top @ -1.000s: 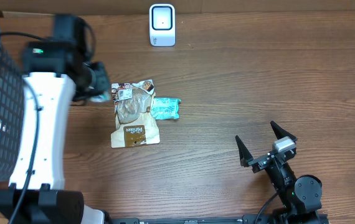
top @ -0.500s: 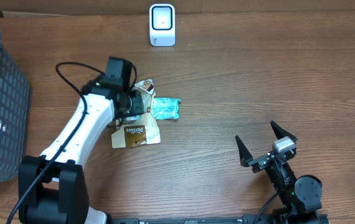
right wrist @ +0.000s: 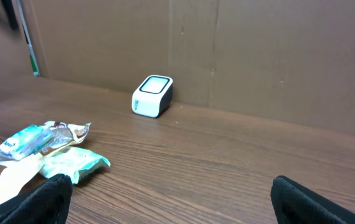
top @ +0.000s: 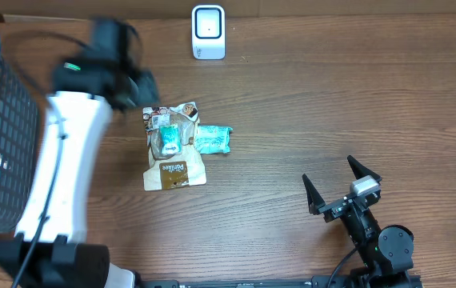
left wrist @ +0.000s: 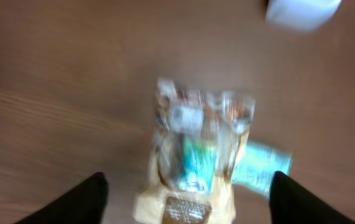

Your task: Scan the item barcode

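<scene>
A small teal pack (top: 166, 138) lies on top of a tan snack bag (top: 174, 164) left of the table's middle. A pale teal packet (top: 212, 139) touches the bag's right side. The white barcode scanner (top: 208, 32) stands at the far edge. My left gripper (top: 146, 86) is blurred, up and left of the bag, and open with nothing in it. In the left wrist view the gripper (left wrist: 189, 185) hangs above the bag (left wrist: 184, 208) and the small teal pack (left wrist: 196, 163). My right gripper (top: 330, 172) rests open at the near right, far from the items.
A dark wire basket (top: 4, 120) holding more goods fills the left edge. A cardboard wall (right wrist: 258, 56) stands behind the scanner (right wrist: 152, 95). In the right wrist view the pale teal packet (right wrist: 71, 163) lies at the left, and bare wood stretches between it and the right gripper (right wrist: 171, 186).
My left gripper came over the bag, opened, and has swung back up and to the left. The small teal pack now lies on the bag. The right arm has not moved.
</scene>
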